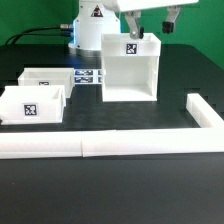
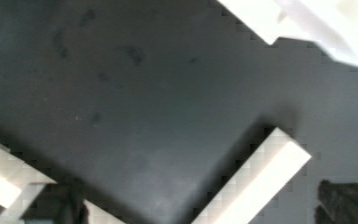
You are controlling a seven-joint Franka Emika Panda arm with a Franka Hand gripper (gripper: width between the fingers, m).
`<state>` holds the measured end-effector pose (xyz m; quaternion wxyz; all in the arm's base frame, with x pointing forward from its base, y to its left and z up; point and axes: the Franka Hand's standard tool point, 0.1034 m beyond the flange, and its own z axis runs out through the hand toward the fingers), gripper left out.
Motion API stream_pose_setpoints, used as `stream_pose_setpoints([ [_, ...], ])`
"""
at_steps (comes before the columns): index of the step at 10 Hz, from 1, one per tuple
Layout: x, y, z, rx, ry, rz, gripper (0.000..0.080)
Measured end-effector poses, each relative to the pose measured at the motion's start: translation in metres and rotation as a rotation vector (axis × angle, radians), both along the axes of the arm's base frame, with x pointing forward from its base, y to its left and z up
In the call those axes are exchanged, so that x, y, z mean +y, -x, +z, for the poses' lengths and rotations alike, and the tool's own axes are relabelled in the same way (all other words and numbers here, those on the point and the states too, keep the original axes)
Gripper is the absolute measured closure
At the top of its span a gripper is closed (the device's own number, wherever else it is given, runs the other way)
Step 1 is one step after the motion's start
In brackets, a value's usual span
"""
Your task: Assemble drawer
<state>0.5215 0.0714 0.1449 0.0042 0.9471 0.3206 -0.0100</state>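
The matt black worktop (image 1: 110, 190) carries everything. A long, low white border wall (image 1: 100, 147) runs along its near side and turns a corner at the exterior view's right. Inside that corner stands the drawer's tall, boxy white plastic housing (image 1: 128, 72), upright, its open face towards the camera and a square tag on the front band above the opening.

Well apart from it, at the exterior view's left, sit the two small open-topped white trays. The nearer tray (image 1: 30, 108) shows a tag on its front, and the farther tray (image 1: 48, 75) lies just behind it. The thin, flat marker board (image 1: 88, 76) lies between the trays and the housing.

The jaws hang above the worktop near the housing, spread wide with nothing between them. The wrist view shows mostly bare worktop and blurred white edges.

The step in hand looks like reaching for a first part, since neither tray is in the housing. Next the jaws need to travel to a tray, straddle one thin wall and close squarely.
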Motion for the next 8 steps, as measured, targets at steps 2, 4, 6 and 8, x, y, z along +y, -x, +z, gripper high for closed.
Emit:
stream_pose_setpoints([
  [2,-0.001,0.0,-0.004,0.006,0.0,0.0,0.015],
  [4,0.0,0.002,-0.003,0.004,0.0,-0.025,0.015],
  [6,0.009,0.039,0.004,-0.019,0.014,-0.264,0.015],
  [8,0.017,0.061,0.0,0.002,0.024,-0.368,0.015],
])
